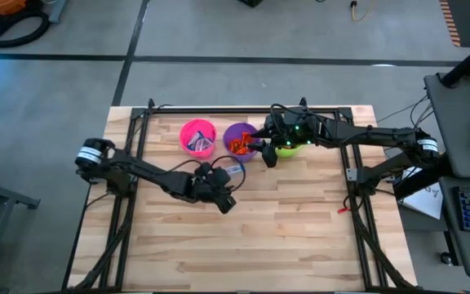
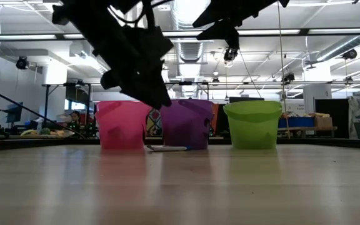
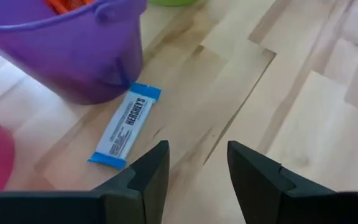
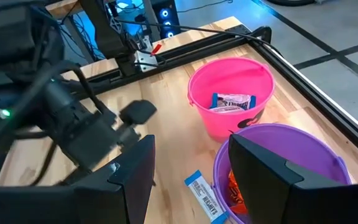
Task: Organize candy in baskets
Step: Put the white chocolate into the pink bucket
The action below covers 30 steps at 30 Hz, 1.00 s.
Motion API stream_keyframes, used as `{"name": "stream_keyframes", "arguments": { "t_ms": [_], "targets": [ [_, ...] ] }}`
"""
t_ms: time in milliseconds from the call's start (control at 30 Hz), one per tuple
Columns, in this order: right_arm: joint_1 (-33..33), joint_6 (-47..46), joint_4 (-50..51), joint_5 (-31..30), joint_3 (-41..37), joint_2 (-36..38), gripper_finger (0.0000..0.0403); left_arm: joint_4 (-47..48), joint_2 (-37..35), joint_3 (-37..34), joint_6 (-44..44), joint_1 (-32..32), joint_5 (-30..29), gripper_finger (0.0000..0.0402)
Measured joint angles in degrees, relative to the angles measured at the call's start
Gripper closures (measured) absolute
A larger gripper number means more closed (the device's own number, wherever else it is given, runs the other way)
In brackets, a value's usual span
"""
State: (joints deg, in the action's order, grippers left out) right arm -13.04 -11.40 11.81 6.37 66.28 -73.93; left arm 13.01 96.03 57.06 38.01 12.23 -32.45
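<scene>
Three baskets stand in a row at the table's far side: pink (image 1: 197, 136), purple (image 1: 240, 140) and lime green (image 2: 252, 124). The pink one holds blue-and-white candy (image 4: 232, 101), the purple one orange candy (image 4: 235, 190). One blue-and-white candy bar (image 3: 126, 124) lies flat on the table just in front of the purple basket (image 3: 73, 50). My left gripper (image 3: 194, 168) hovers open, raised above the table on the near side of that bar, with nothing between its fingers. My right gripper (image 4: 194, 171) is open and empty, held high over the purple basket's (image 4: 278, 162) right side.
The green basket (image 1: 290, 147) is mostly hidden under my right arm in the high view. Black frame rails (image 1: 243, 108) run along the table's far edge and sides. Bare wood (image 1: 251, 245) fills the near half of the table.
</scene>
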Motion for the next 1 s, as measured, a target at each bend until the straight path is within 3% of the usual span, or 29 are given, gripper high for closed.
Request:
{"name": "stream_keyframes", "arguments": {
  "t_ms": [200,433,733,1000],
  "targets": [
    [0.00,0.00,0.07,0.04,0.00,0.00,0.0206,-3.84,4.59,-0.53,0.21,-1.21,-3.15,0.0301],
    [0.00,0.02,0.40,0.04,0.00,0.00,0.0207,-6.20,9.17,-1.17,3.49,-4.23,-5.40,0.0394],
    [0.00,-0.06,2.06,0.04,0.00,0.00,0.0207,-27.36,7.12,-12.90,3.09,-6.94,-3.46,0.0400],
    [0.00,-0.16,2.15,0.04,0.00,0.00,0.0207,-31.64,8.09,-15.56,1.74,-7.98,-4.31,0.0401]
  ]
}}
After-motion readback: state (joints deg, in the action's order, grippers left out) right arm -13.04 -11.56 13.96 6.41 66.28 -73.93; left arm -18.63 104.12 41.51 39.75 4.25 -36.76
